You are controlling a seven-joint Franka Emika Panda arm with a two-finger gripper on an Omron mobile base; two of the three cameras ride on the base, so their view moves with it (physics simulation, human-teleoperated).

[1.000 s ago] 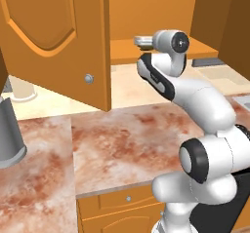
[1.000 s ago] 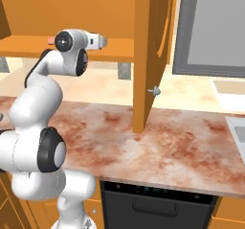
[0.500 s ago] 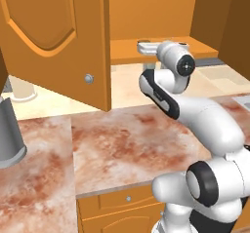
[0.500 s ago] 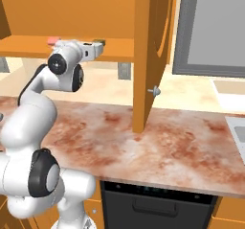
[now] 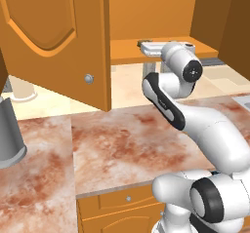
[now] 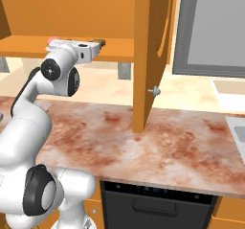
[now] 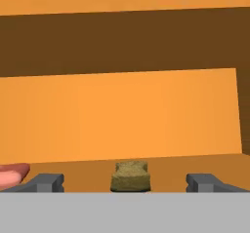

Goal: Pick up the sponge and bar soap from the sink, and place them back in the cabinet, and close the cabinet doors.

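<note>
Sponge (image 7: 130, 176) lay on the cabinet (image 7: 122, 115) shelf at the bottom centre of the hand view, between the widely spread, empty fingers of the gripper (image 7: 128, 182), with the soap (image 7: 13, 174) at the lower left edge, beside one fingertip.

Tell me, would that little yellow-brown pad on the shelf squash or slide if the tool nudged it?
The sponge looks rough and porous, so it would probably squash a little and feel light. Lying flat on the wooden cabinet shelf between the open tool, it seems more likely to slide than roll or tip.
</note>
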